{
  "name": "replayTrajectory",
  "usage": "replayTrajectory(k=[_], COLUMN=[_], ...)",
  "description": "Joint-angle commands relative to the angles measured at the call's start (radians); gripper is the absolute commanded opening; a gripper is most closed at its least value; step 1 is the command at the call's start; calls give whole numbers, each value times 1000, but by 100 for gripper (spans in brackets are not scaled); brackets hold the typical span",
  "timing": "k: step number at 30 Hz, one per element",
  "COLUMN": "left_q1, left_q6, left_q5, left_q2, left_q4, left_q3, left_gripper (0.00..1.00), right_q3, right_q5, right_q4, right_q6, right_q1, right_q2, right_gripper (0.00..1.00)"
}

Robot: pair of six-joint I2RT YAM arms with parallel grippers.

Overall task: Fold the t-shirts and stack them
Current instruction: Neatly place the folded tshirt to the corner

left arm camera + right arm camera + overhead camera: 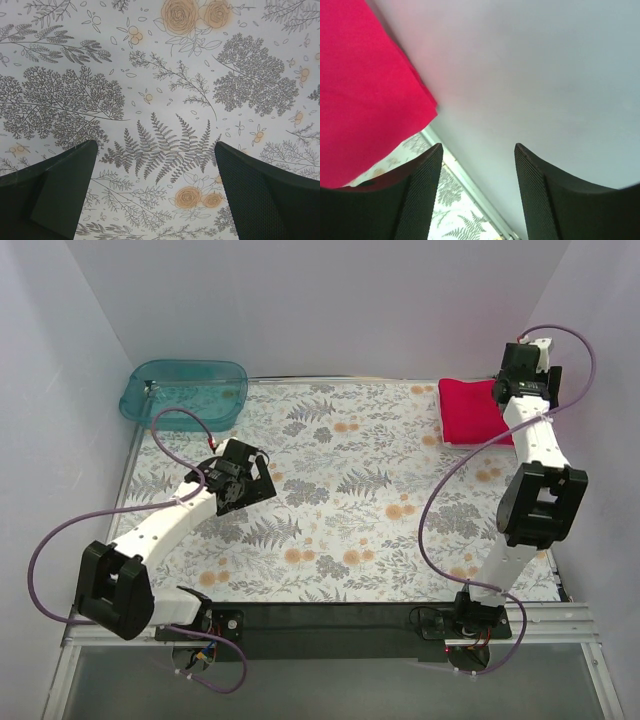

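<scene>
Since the red t-shirt (472, 412) lies just left of the open, empty right hand (477, 150), the wider open left hand (156, 145) is farther.

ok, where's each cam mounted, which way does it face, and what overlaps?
Top external: above and behind the bases, looking down on the floral tablecloth; left arm and right arm both in full.
Left wrist: on the left arm, facing straight down at the cloth; open left gripper at the bottom.
Right wrist: on the right arm, facing the white wall beside the red t-shirt; open right gripper at the bottom.
Shared: top external and right wrist both show the red t-shirt; top and left wrist, the cloth.
</scene>
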Motion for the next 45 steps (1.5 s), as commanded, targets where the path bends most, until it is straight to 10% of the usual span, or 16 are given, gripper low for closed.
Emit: replayTrajectory(k=[1, 13, 27, 45], left_q1=[1, 1, 1, 1], left_q6=[9, -142, 13, -135], left_q5=[-60, -346, -469, -338], left_q2=[-78, -530, -1101, -975], left_q4=[-15, -67, 149, 279], left_q3=[72, 19, -202, -336], left_gripper=[98, 98, 98, 98], right_q3=[-21, -427, -821, -874], right_q5=[-113, -352, -440, -566], right_q4=[-6, 52, -45, -106], right_q6=[68, 234, 223, 209], right_q1=[8, 44, 160, 160], right_q2=[-178, -893, -1523, -1552], right_gripper=[57, 97, 98, 98])
